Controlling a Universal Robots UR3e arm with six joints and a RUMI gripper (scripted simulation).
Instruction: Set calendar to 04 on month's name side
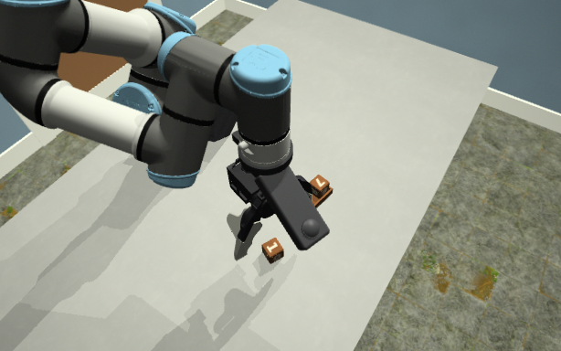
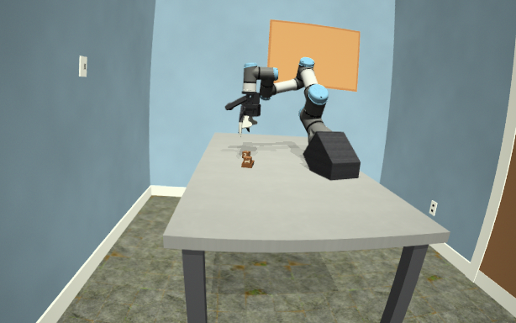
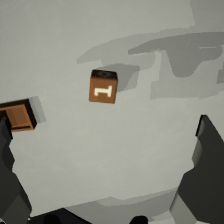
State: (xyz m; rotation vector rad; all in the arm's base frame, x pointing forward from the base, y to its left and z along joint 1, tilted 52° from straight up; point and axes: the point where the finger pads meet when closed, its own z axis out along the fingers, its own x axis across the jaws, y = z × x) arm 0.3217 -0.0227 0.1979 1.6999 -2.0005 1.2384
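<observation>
Cube marked 1 [image 1: 272,250] [image 3: 103,89] rests on the counter [image 1: 365,114] [image 2: 294,202] [image 3: 115,155], apart from the tray [image 1: 323,197] [image 3: 19,116]; tool [image 1: 276,207] [image 2: 244,134] [image 3: 102,119] fully open above, holding nothing.
</observation>
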